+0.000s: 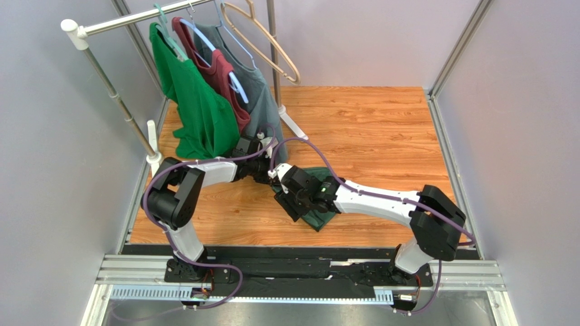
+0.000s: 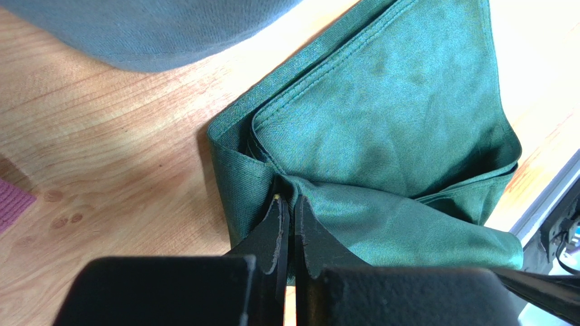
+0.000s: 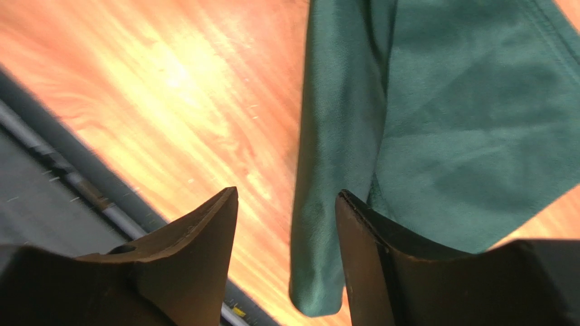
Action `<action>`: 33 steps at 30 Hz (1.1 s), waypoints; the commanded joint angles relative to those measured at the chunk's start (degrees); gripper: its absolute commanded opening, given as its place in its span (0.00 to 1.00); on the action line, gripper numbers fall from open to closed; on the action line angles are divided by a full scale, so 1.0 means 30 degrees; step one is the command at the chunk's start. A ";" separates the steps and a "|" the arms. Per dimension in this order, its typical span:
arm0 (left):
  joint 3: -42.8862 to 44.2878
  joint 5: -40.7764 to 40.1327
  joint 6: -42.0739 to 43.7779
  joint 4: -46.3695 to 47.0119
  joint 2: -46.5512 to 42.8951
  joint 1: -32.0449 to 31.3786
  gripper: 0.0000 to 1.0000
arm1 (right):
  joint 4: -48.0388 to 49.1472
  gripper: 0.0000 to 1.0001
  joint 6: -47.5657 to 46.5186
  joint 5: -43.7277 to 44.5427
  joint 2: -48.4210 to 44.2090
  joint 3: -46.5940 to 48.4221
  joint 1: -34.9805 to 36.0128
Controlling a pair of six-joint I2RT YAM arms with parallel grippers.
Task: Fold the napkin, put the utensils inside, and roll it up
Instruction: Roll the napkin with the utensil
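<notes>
Napkin lies folded on the wooden worktop, between the two arms. Left fingers are pressed together at its folded edge. Right fingers stand spread above its other edge, gripping nothing.
</notes>
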 commanded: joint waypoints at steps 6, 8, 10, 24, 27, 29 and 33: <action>0.0298 0.0175 0.0388 -0.1258 0.0496 0.0017 0.00 | 0.1887 0.52 -0.0726 0.3996 0.1516 -0.0402 0.0819; 0.0297 0.0234 0.0388 -0.1258 0.0495 0.0017 0.00 | 0.2004 0.49 -0.0815 0.3849 0.1663 -0.0578 0.0819; 0.0268 0.0205 0.0359 -0.1229 0.0525 0.0017 0.00 | 0.2121 0.44 -0.0815 0.3558 0.1751 -0.0637 0.0819; -0.0608 0.0498 -0.0578 0.0175 -0.1084 0.0017 0.29 | 0.3144 0.22 0.0618 -0.0804 0.2515 -0.2187 -0.0790; -0.1310 0.0235 -0.0988 0.0846 -0.2168 0.0017 0.51 | 0.3818 0.08 0.1028 -0.3411 0.2163 -0.2774 -0.1786; -0.1722 0.0001 -0.1251 0.1143 -0.2985 0.0046 0.56 | 0.4054 0.04 0.1147 -0.5140 0.1957 -0.3273 -0.2489; -0.3125 -0.0264 -0.1399 0.2194 -0.4336 0.0046 0.58 | 0.4640 0.02 0.1382 -0.7631 0.1897 -0.3947 -0.3223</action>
